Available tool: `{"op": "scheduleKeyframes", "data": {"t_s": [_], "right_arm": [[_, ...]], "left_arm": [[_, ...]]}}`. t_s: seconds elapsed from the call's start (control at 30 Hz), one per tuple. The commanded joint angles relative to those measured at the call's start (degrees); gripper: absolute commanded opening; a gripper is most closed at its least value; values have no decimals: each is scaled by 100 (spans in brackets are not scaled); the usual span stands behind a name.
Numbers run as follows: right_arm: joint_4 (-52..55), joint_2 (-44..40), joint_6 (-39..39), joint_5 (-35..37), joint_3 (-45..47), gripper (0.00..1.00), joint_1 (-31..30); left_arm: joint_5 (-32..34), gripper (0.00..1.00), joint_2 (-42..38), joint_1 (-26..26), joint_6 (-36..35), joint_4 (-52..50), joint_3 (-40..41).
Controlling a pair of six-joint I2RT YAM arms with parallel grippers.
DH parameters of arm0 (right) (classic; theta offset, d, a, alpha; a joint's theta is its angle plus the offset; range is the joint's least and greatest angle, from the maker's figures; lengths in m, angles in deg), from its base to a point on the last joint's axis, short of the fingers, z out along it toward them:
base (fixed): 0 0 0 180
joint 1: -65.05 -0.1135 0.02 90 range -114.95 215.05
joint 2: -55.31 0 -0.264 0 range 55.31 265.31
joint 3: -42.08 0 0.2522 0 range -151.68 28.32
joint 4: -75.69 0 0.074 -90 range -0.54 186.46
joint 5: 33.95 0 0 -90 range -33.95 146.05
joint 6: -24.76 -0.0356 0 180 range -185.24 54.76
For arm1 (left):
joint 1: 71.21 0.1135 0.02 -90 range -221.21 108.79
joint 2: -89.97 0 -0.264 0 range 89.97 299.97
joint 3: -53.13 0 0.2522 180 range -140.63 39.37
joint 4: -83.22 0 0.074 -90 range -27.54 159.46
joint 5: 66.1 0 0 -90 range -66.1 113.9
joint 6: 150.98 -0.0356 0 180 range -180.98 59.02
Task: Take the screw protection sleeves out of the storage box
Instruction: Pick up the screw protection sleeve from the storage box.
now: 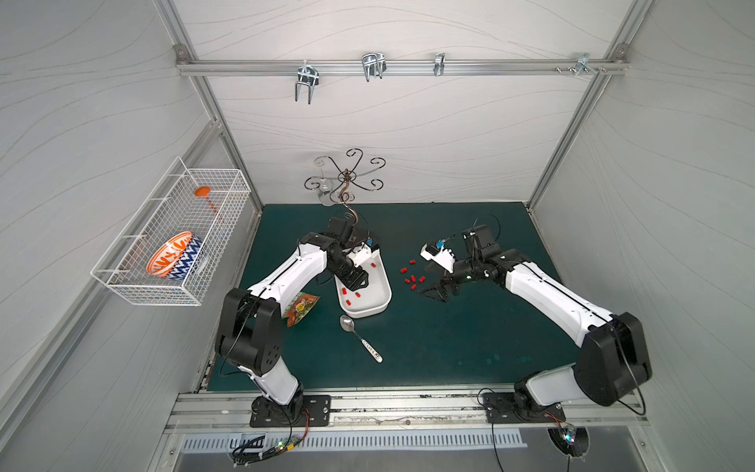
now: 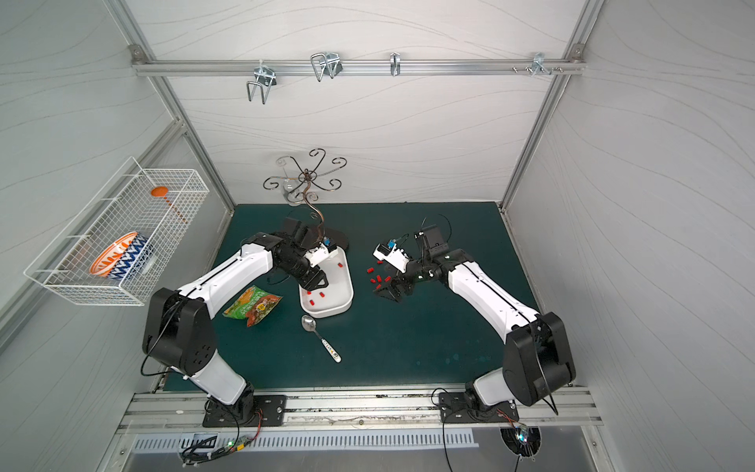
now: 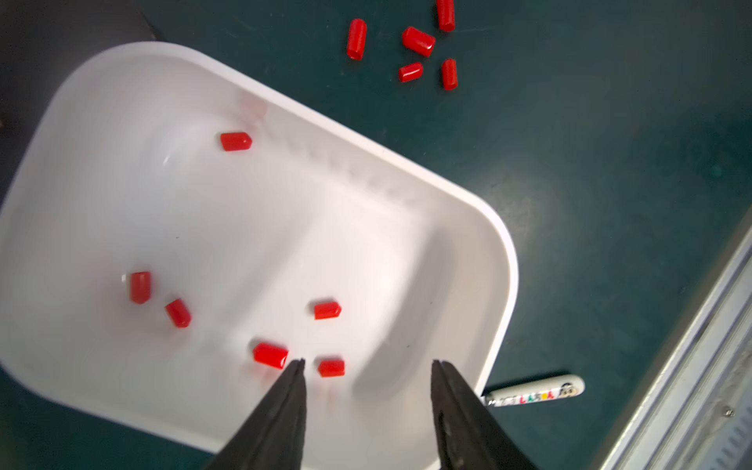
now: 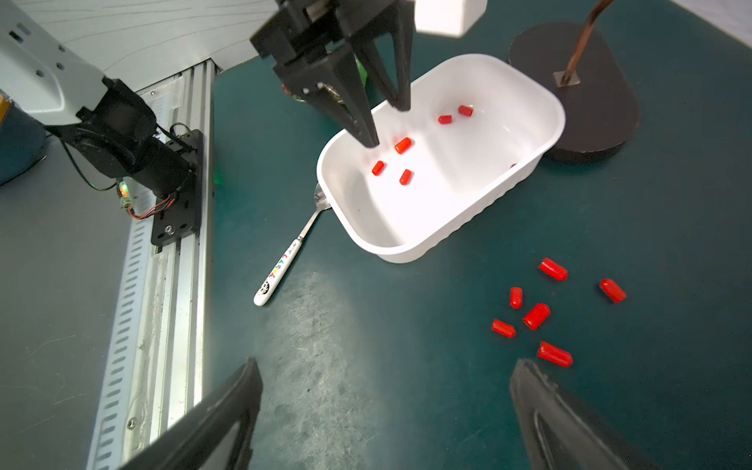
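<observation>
The white storage box (image 1: 369,308) lies on the green mat left of centre. Several red screw protection sleeves (image 3: 236,141) lie scattered on its floor. Several more sleeves (image 1: 412,280) lie on the mat to its right, and the right wrist view shows them (image 4: 537,315) too. My left gripper (image 3: 368,362) hangs open over the box's inside. Nothing is between its fingers, and two sleeves lie just past one fingertip (image 3: 299,366). My right gripper (image 4: 384,364) stands wide open and empty over bare mat, beside the loose sleeves.
A spoon (image 1: 359,337) lies just in front of the box, and a snack packet (image 1: 301,308) lies to its left. The dark base of a scrolled metal stand (image 4: 590,89) sits right behind the box. A wire basket (image 1: 135,286) holding a patterned bowl hangs on the left wall.
</observation>
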Motion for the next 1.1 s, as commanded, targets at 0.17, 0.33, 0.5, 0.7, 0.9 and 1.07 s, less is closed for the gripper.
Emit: {"op": "scheduleKeyframes", "data": {"t_s": [0.17,0.33,0.5,0.7,0.9,1.07], "right_arm": [[-257,-55,-145,5,120,99,-13],[-279,-94,-103,82,173,99,3],[-313,-107,-109,157,195,99,125],[-338,-120,-109,174,221,99,382],[-347,-142,-138,139,249,99,580],[-356,-125,-146,113,252,99,609]], "left_arm": [[751,54,363,24,-924,-283,-407],[1132,52,866,18,-911,114,-723],[891,50,1506,-11,-703,488,-1123],[672,50,1919,-11,-1293,937,-1288],[584,49,2324,-17,-1947,916,-1656],[501,48,2597,-53,-2209,809,-1986]]}}
